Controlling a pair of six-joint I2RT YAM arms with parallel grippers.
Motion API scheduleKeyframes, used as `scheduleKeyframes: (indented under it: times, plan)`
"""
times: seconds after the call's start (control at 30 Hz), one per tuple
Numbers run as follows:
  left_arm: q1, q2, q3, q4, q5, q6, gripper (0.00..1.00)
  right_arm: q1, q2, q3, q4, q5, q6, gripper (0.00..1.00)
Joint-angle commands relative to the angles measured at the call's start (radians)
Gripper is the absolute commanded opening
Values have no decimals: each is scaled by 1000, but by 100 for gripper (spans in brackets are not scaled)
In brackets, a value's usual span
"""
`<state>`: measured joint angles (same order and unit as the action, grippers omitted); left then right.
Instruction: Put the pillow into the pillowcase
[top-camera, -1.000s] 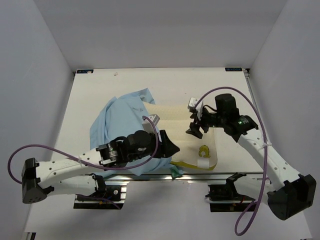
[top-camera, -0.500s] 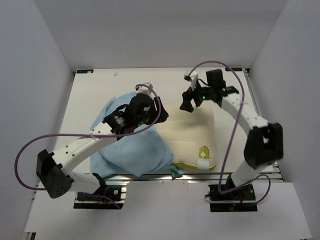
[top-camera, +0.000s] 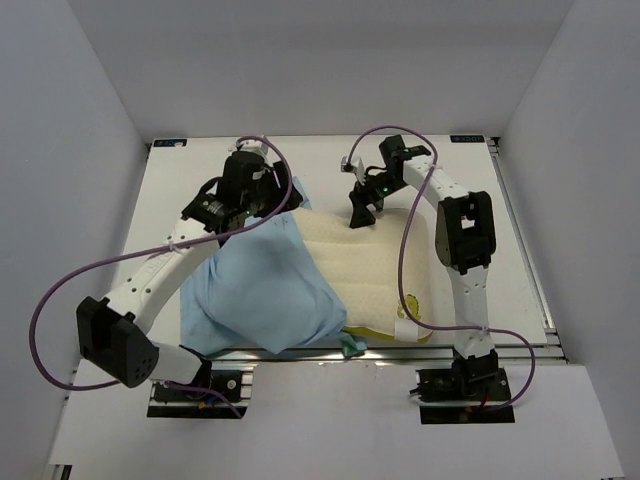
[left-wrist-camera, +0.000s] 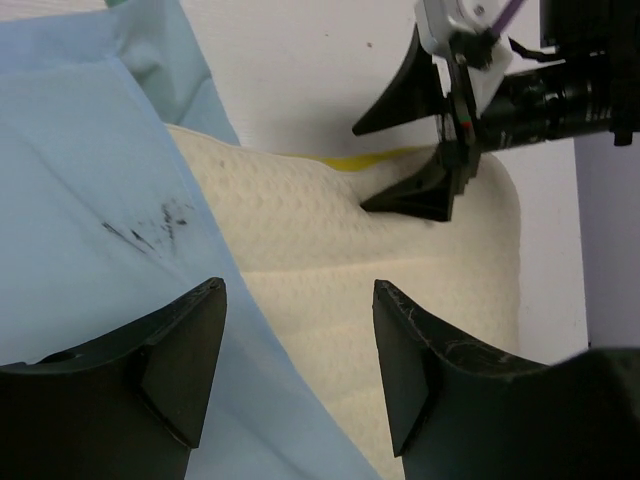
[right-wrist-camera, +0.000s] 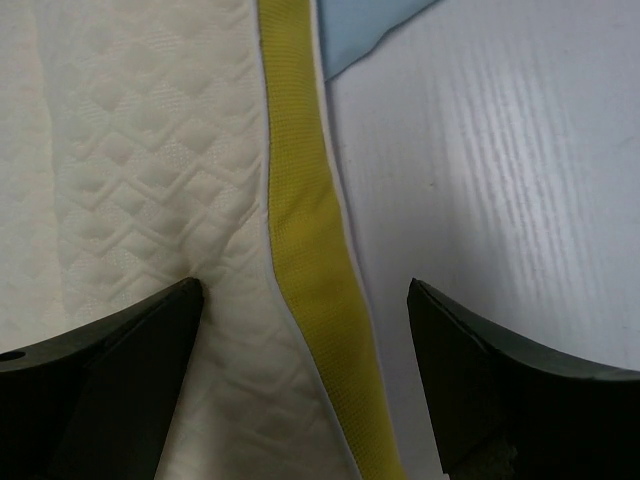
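Partway through, by the look of it: pillow flat on the surface, left part hidden under the pillowcase, right part and yellow rim bare. Cannot tell whether truly inside the sack or merely draped over by it.

Above the boundary between blue cloth and cream foam, left fingers spread wide, holding nothing, clear of both. At the pillow's far edge, right fingers spread as wide, empty too, straddling the rim, with one tip dug slightly into the foam in the left wrist view.

Left to do, judging from this: catch the open hem, draw it rightward over the bare part, tuck in the last corners. Some risk of limp cloth bunching instead of sliding.
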<state>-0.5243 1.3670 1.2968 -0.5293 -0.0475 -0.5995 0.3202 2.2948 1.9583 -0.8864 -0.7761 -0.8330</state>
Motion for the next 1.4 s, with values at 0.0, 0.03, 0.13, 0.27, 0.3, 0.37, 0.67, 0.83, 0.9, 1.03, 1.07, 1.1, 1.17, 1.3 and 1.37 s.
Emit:
scheduleKeyframes:
  times: [0.0, 0.03, 0.13, 0.27, 0.3, 0.37, 0.67, 0.83, 0.9, 1.03, 1.07, 1.1, 1.17, 1.3, 1.37]
  plan:
    - [55, 40, 41, -9, 95, 67, 70, 3, 3, 28, -222, -61, -169, 88]
    - [63, 53, 44, -2, 116, 75, 70, 9, 9, 16, -221, -52, -169, 88]
    - [87, 113, 65, 25, 147, 104, 70, 23, 26, -38, -198, -28, -150, 76]
    - [128, 222, 120, 35, 169, 138, 70, 28, 49, -41, -232, -29, -143, 23]
    - [133, 240, 151, 37, 170, 144, 70, 28, 43, -44, -233, -26, -140, 13]
    - [144, 277, 188, 28, 163, 158, 70, 25, -9, -71, -218, -34, -127, 0]
    - [144, 467, 557, -138, 61, 291, 70, 39, -514, -309, 134, 27, 47, 0]
    - [142, 503, 624, -166, 190, 438, 70, 69, -716, -375, 182, 57, 63, 0]
    - [142, 485, 579, -149, 225, 492, 70, 100, -771, -446, 228, 116, 58, 0]
    - [144, 400, 470, -94, 274, 563, 72, 181, -931, -602, 329, 253, 40, 0]
    - [144, 374, 464, -104, 279, 573, 72, 198, -958, -633, 351, 302, 41, 0]
    - [144, 359, 449, -109, 284, 578, 72, 227, -980, -689, 375, 328, 52, 0]
    - [144, 311, 417, -95, 293, 573, 72, 250, -1044, -734, 447, 379, 69, 0]
    - [142, 120, 338, -75, 276, 537, 73, 267, -1095, -783, 491, 445, 100, 0]
    - [142, 63, 340, -86, 258, 518, 74, 267, -1117, -809, 503, 463, 103, 0]
